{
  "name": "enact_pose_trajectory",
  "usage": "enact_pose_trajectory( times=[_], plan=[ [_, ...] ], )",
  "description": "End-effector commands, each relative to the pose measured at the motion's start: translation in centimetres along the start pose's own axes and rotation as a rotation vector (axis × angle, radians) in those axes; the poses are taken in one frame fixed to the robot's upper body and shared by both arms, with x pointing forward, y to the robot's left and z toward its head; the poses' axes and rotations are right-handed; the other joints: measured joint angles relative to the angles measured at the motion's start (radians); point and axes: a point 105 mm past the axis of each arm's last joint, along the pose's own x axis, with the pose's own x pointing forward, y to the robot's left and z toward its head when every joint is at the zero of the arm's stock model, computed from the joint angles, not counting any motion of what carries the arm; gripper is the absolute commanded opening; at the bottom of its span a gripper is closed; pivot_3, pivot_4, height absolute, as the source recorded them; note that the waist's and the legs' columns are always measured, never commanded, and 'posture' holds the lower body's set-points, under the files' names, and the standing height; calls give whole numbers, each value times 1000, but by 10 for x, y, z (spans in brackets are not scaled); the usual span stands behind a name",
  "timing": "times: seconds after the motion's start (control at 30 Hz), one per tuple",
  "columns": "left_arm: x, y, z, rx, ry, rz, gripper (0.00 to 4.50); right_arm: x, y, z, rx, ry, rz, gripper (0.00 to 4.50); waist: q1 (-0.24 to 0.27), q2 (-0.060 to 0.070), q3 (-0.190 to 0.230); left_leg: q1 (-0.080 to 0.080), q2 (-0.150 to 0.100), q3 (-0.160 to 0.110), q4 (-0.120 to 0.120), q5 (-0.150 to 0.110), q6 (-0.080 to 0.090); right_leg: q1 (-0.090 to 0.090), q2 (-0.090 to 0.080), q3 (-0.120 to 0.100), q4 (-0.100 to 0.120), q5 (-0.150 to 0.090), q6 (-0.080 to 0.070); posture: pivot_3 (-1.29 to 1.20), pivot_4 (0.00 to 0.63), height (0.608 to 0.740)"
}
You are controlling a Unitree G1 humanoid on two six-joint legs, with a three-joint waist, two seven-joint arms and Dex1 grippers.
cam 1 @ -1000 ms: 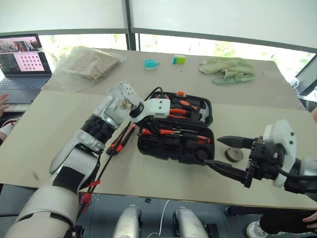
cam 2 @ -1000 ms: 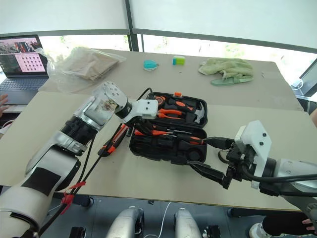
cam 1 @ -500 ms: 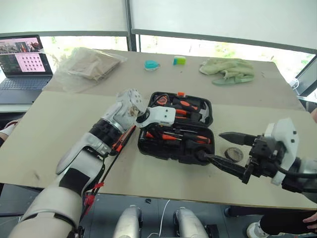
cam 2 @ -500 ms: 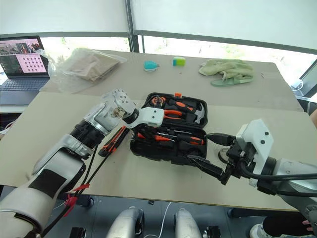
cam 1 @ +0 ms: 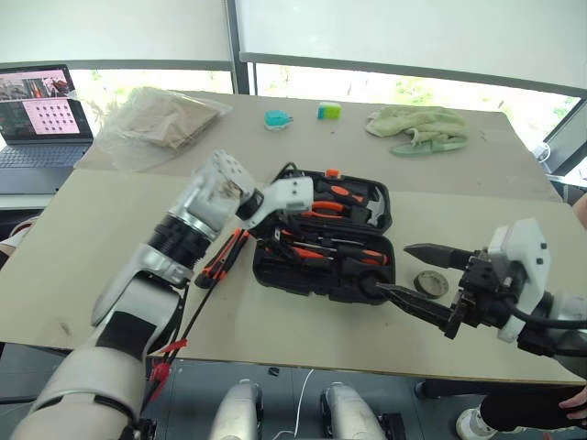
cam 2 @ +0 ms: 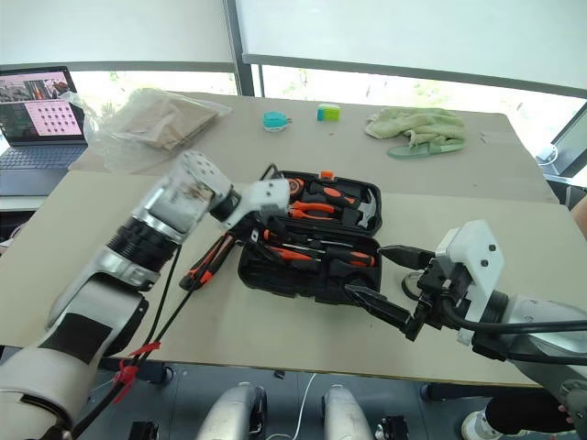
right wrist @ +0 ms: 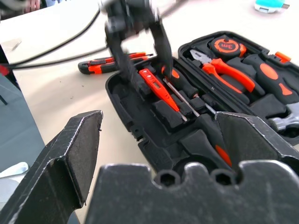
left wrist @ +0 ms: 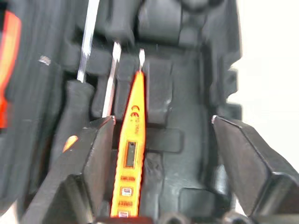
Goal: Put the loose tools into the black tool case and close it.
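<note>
Release is the step in hand: the left gripper (left wrist: 159, 154) stands with its black fingers spread over the near half of the rectangular black plastic tool case (cam 1: 323, 236), grasping nothing. Between those fingers, close beside one of them, a slim orange tester screwdriver (left wrist: 130, 154) lies in a moulded slot, apparently let go. Two further slim screwdrivers with dark handles (left wrist: 77, 105) lie in slots just beyond that finger.

The right gripper (cam 1: 417, 275) hangs beside the case's near right corner, its fingers wide apart and empty. A small dark tape roll (cam 1: 430, 284) sits on the beige table (cam 1: 83, 238) between them. An orange-black utility knife (cam 1: 220, 259) lies on the table just outside the case, below the left wrist.

To do this well, I judge the left gripper should lift straight away from the slot, so that the nearer finger does not drag the orange screwdriver out. Knife and roll remain outside, and the case stands open.
</note>
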Motion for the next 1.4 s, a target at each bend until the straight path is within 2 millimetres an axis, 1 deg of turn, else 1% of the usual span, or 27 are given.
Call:
enact_pose_trajectory(
  times=[0.03,0.07,0.13,0.17,0.2,0.3,0.37,0.47,0.63,0.83,1.0,1.17,1.4],
  plan=[
    [-14,13,11,36,-128,110,2694,0,2,10,-45,-35,15,4500,0,0,0,0,0,0,0,0,0,0,0,0,0,0,0,0,150,740],
    [-13,15,5,69,-167,121,2375,0,0,11,-48,-37,15,4500,1,0,0,0,0,0,0,0,0,0,0,0,0,0,0,0,150,740],
    [-10,17,-4,115,-223,138,1590,0,-2,12,-51,-38,14,4500,1,0,0,1,0,0,0,0,0,1,-1,0,0,0,0,0,150,740],
    [-7,18,-6,117,-245,146,1402,1,-3,12,-53,-36,14,4500,1,0,0,1,0,0,0,0,0,1,-1,0,0,0,0,0,150,740],
    [-5,19,-8,113,-260,149,1101,1,-4,12,-54,-35,14,4500,2,0,0,1,0,0,0,0,0,2,-1,0,0,0,0,0,150,740],
    [2,20,-16,104,-292,155,55,1,-5,12,-56,-31,19,4500,6,0,0,0,0,0,1,0,0,1,-1,0,0,0,0,0,150,740],
    [7,18,-23,109,-306,155,21,1,-5,12,-57,-30,21,4500,7,0,0,0,-1,0,1,0,0,1,-1,0,0,0,0,0,150,740],
    [16,16,-35,110,-278,161,21,1,-4,11,-51,-24,23,4500,6,0,0,0,0,0,1,0,0,1,-1,0,0,0,0,0,150,740],
    [23,17,-39,104,-288,175,21,0,-4,10,-47,-18,27,4500,7,0,0,0,0,0,1,0,0,2,-1,0,0,0,0,0,150,740],
    [37,12,-60,131,-202,167,21,1,-7,13,-45,-26,25,4500,7,0,0,1,0,0,1,0,0,2,0,0,0,0,0,0,150,740],
    [43,11,-68,146,-166,166,21,1,-8,12,-44,-22,22,4500,7,1,0,3,0,0,1,0,0,4,0,0,0,0,0,0,150,740],
    [52,11,-78,163,-115,164,21,1,-9,13,-45,-22,16,4500,6,1,-1,10,0,0,1,0,0,13,0,-1,-2,0,0,0,150,740],
    [59,6,-88,192,-85,154,21,2,-10,11,-44,-20,18,4500,4,1,-3,12,0,0,1,0,0,15,0,-1,-2,0,0,0,150,740]
  ],
)
